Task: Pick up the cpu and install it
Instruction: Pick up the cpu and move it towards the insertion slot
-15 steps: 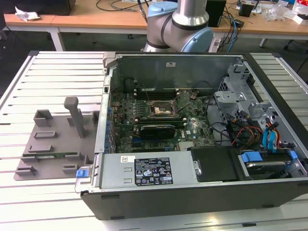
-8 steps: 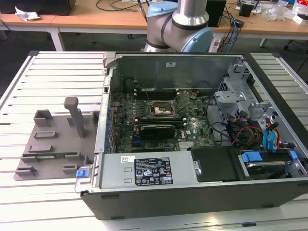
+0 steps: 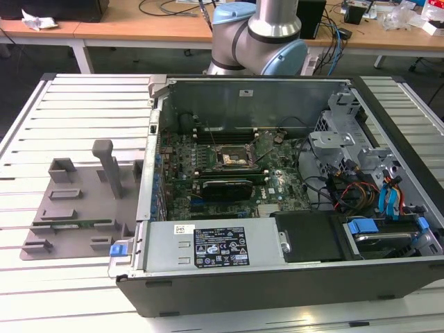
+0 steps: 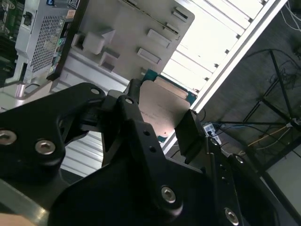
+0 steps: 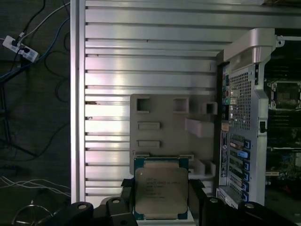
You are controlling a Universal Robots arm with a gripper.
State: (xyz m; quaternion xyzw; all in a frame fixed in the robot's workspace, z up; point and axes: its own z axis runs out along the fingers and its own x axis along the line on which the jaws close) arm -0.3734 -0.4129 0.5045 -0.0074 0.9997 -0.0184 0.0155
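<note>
- Room: a workshop with a dark floor [image 5: 33, 117] and wooden desks [image 3: 139, 28] along the far side. The desks are littered with cables and small gear. A white power strip [image 5: 19, 48] lies on the floor with leads running off it.
- Surface: a slatted aluminium table [image 3: 28, 139], pale and reflective, with long parallel grooves. It carries everything below.
- Computer case [image 3: 277, 291]: lying on its side with the panel off, towards the exterior view's right. The motherboard is exposed, and the silver power supply [image 3: 208, 246] sits along the near wall.
- Arm [image 3: 258, 35]: the silver and pale blue base joints stand behind the case's far wall.
- Grey fixture plate [image 5: 171, 136]: flat on the table just beside the case, on the exterior view's left. It has moulded slots and upright posts.
- Long black card [image 3: 225, 189]: seated in the motherboard, just nearer the camera than the socket.
- Socket [image 3: 232, 157]: a dark metal-framed square near the middle of the motherboard.
- Gripper [image 4: 162, 110]: black fingers [image 4: 136, 117] clenched on opposite edges of the chip.
- The cpu [image 5: 161, 193]: held in the jaws with its silver top towards the first wrist camera. It is off the table, over the near edge of the fixture plate and outside the case.
</note>
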